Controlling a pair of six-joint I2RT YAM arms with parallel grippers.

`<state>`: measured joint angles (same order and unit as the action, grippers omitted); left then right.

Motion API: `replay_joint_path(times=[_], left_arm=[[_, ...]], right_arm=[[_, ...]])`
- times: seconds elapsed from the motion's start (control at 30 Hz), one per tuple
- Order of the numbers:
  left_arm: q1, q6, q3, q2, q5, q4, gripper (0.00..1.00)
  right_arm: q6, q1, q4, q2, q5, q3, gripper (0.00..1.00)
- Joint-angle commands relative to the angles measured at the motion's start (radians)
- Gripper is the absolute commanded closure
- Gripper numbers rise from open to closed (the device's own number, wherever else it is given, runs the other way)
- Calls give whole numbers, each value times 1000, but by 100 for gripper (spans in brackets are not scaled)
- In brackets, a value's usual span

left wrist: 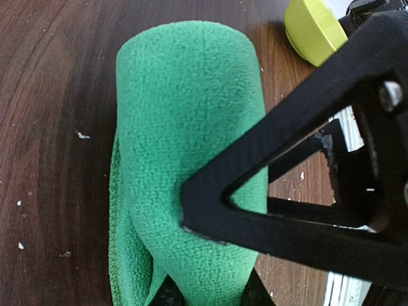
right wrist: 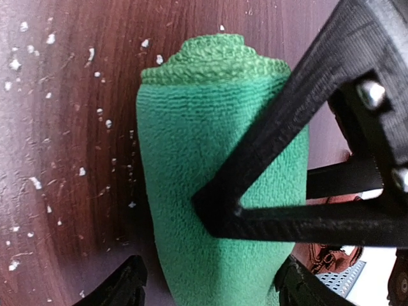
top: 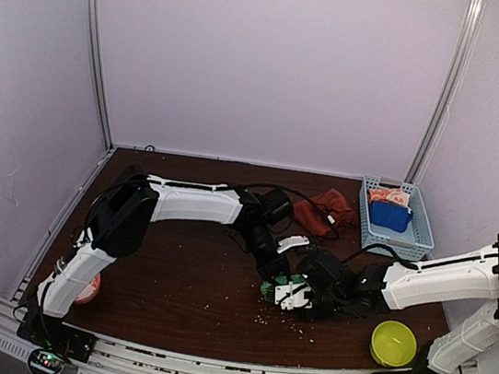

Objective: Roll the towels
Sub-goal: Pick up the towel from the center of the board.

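We are working on the bright green terry towel [left wrist: 185, 115], already a tight cylinder lying mid-way across the dark wooden table [top: 170, 288]. The left gripper [left wrist: 210, 294] is pinching one end, jaws narrow on the cloth. The right gripper [right wrist: 213, 287] is straddling the other end, spread wide and gripping nothing. We are judging it best to press the loose edge underneath before releasing. The crumpled rust-red towel [top: 326, 207] is lying beside the pale blue plastic basket [top: 394, 249], unrolled.

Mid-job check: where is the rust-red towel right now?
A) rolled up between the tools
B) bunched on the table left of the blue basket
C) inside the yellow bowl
B: the rust-red towel lies crumpled and unrolled on the table beside the basket; the green towel is the rolled one.
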<state>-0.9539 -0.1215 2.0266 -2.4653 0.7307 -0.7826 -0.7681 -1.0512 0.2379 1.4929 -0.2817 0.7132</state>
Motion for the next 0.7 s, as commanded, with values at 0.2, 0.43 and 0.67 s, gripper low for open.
replay_joint_path(times=[0.2, 0.43, 0.67], left_arm=[[2, -61, -23, -120, 75, -204, 88], [24, -69, -5, -112, 165, -204, 85], [41, -59, -19, -90, 161, -196, 71]], right_arm=[[-25, 85, 104, 135, 147, 125, 34], [-38, 132, 237, 218, 273, 198, 46], [-49, 133, 305, 284, 307, 220, 61]])
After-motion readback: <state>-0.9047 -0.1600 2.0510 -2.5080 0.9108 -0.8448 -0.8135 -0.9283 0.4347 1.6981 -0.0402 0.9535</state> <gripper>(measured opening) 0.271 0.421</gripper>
